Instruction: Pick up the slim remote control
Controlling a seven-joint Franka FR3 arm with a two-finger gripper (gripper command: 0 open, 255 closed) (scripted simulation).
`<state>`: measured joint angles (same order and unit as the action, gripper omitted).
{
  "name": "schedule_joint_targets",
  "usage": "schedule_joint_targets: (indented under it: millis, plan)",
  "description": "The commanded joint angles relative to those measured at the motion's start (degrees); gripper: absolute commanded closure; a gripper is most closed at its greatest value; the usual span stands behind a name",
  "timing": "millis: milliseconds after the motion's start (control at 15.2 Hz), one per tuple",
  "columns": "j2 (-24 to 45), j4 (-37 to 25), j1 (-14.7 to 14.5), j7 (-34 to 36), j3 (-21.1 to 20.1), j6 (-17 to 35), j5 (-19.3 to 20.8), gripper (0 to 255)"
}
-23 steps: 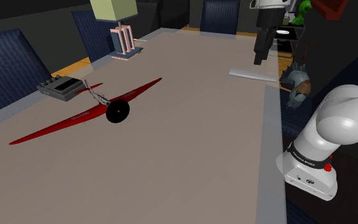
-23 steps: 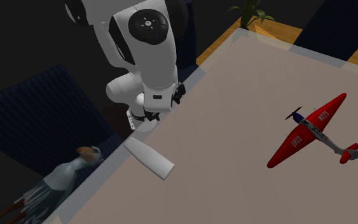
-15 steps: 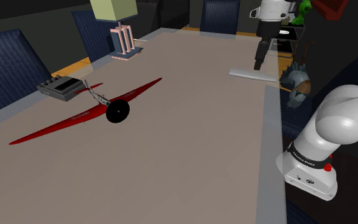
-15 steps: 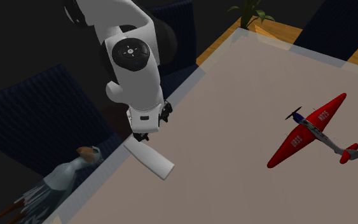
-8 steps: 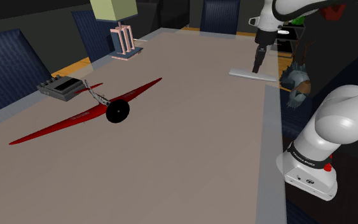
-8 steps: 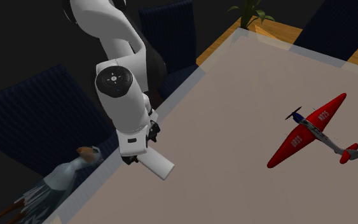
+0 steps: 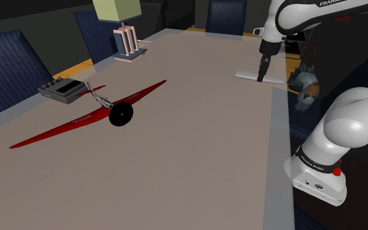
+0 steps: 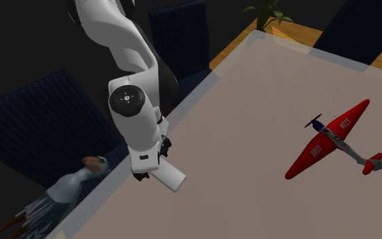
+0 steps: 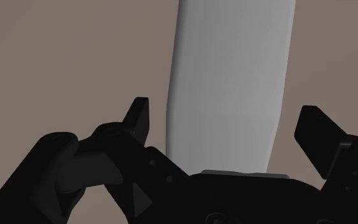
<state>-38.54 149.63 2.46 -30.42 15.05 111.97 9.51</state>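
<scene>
**A:** Remote control (image 9: 228, 76) – where does it lie?

**B:** Flat on the brown surface (image 7: 195, 150). It is a plain pale grey slab close to the edge at the shoulder view's right, well apart from the red toy plane (image 7: 91, 116).

**A:** And the tool (image 9: 227, 118)?

**B:** Low over the slab, black fingers (image 9: 139, 114) spread wide. One finger stands on each side of it, and neither touches it.

Home dining room: table (image 7: 195, 144), blue chairs (image 7: 9, 72), lamp (image 7: 118, 12)
</scene>
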Motion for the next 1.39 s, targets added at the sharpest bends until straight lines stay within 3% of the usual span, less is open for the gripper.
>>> schedule_joint_targets:
  millis: [0, 594, 1320]
  plan:
    - [0.2, 0.2, 0.0, 0.0, 0.0, 0.4, 0.0, 255]
    - [0.2, 0.2, 0.0, 0.0, 0.1, 0.4, 0.0, 255]
    - [-1.1, -7.5, -0.4, -0.1, -1.2, -8.5, -1.0, 255]
